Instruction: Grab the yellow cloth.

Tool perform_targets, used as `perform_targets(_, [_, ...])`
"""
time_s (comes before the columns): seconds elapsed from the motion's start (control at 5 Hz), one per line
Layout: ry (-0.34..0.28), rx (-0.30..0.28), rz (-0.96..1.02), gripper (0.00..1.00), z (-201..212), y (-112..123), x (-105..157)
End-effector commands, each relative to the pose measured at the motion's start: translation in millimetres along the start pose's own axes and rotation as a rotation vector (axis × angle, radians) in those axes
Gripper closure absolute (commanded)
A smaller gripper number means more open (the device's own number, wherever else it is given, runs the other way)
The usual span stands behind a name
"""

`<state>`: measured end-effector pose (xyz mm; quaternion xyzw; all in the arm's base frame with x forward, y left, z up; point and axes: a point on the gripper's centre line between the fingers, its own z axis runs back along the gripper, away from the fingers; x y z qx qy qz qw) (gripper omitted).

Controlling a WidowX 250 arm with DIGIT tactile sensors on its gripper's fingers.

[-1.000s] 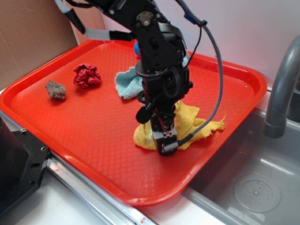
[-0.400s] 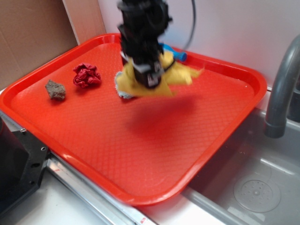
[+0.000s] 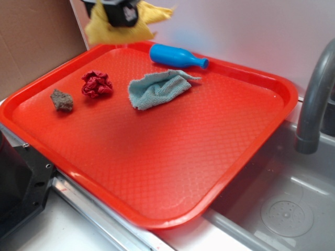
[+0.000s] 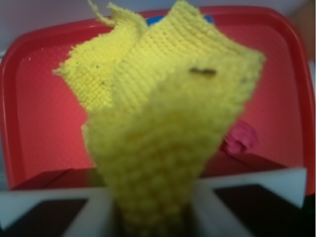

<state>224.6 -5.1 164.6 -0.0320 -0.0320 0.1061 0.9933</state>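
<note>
Pincer (image 3: 121,13): seen at the top edge of the exterior view, clamped on the yellow cloth.
Yellow cloth (image 3: 112,29): held in the air above the tray's far left corner; in the wrist view (image 4: 163,138) it is gripped between the fingers.
Tray (image 3: 172,172): red, set beside a sink (image 3: 288,209).
On the tray: blue rag (image 3: 157,90), blue bottle (image 3: 175,56), red wad (image 3: 97,84), stone (image 3: 62,100).

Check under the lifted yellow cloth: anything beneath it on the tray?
Exterior view: the yellow cloth hangs from the gripper above the red tray's far-left rim, nothing directly below. Wrist view: the cloth covers most of the tray; only the red wad and a bit of the blue bottle peek out.
</note>
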Motion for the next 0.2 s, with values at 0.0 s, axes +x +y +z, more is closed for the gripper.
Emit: perform_targets(0.0, [-0.112,0.043,0.051,1.00,23.4,5.6,-12.7])
